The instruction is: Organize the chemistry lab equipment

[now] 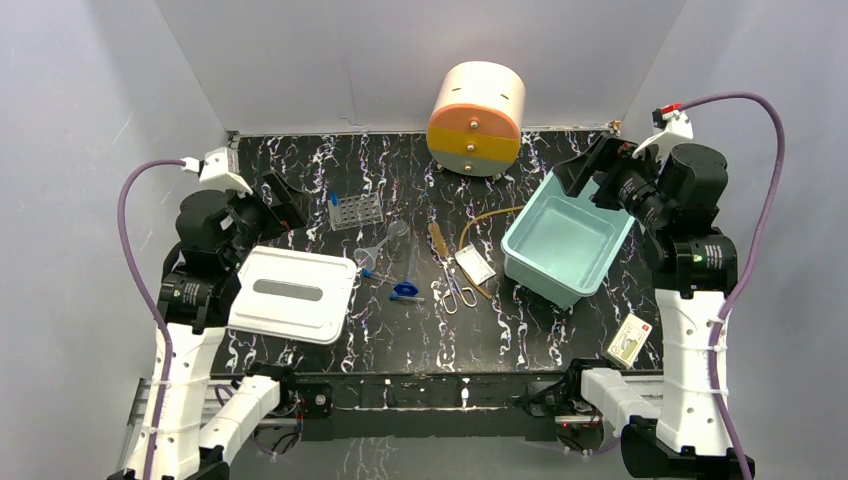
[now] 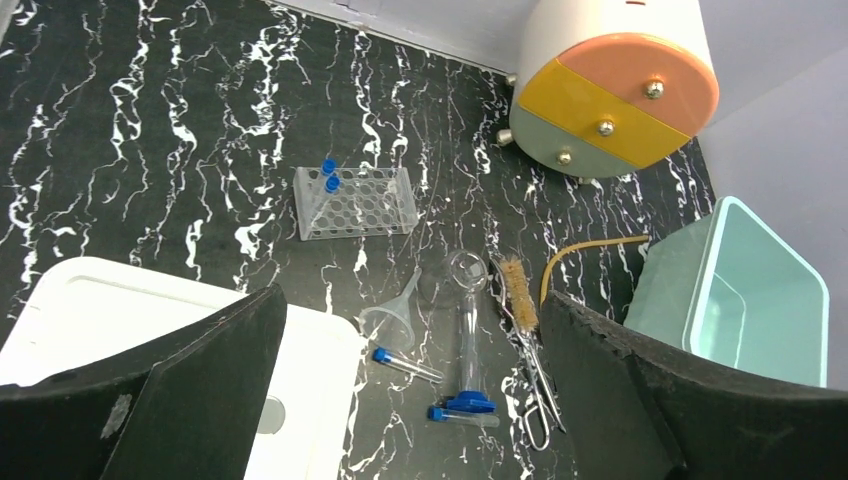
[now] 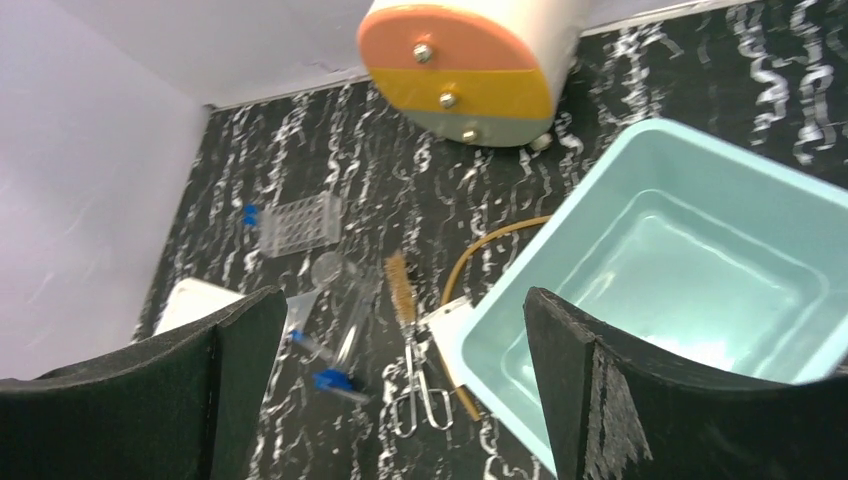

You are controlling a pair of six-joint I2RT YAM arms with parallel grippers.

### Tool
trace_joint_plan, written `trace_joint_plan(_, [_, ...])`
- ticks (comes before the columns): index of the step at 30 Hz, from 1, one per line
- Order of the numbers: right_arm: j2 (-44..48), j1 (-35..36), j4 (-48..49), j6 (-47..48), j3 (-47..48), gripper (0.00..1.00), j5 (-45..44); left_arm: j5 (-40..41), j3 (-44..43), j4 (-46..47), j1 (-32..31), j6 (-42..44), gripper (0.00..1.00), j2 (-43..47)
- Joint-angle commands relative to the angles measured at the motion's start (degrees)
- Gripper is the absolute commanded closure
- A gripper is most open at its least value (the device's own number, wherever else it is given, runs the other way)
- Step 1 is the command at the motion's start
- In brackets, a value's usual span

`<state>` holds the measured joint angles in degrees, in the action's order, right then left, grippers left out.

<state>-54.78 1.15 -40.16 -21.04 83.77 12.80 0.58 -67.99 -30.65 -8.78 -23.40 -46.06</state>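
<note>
Well, grey walls (image 1: pixel 330 60); metal scissors (image 1: pixel 458 292) on black-marbled tabletop (image 1: pixel 400 340).

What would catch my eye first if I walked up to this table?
Probably the round cream drawer unit with orange and yellow fronts, at the back of the black marbled table. Next, the pale teal bin on the right and the white lid on the left, with scissors and a clear funnel scattered between them.
</note>
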Motion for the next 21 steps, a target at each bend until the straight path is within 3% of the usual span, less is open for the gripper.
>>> trace_joint_plan(1, [-1.0,-0.4,0.8,-3.5,1.2,0.02,8.3,-1.9,0.6,2.7,-1.7,0.2,0.02,0.5])
trace_joint_plan(7, [-1.1,-0.5,1.1,-3.7,-1.3,0.01,17.2,2.3,1.4,2.2,-6.8,3.1,0.02,-1.0])
trace_joint_plan(13, [-1.9,-0.5,-1.4,-0.7,-1.6,0.01,20.0,-5.3,2.9,3.4,-8.2,3.7,0.02,-3.1])
trace_joint_plan(21, [-6.1,-0.3,-1.3,-1.7,0.0,0.05,25.5,-12.9,-0.1,-0.5,-8.2,-3.0,0.02,-9.9])
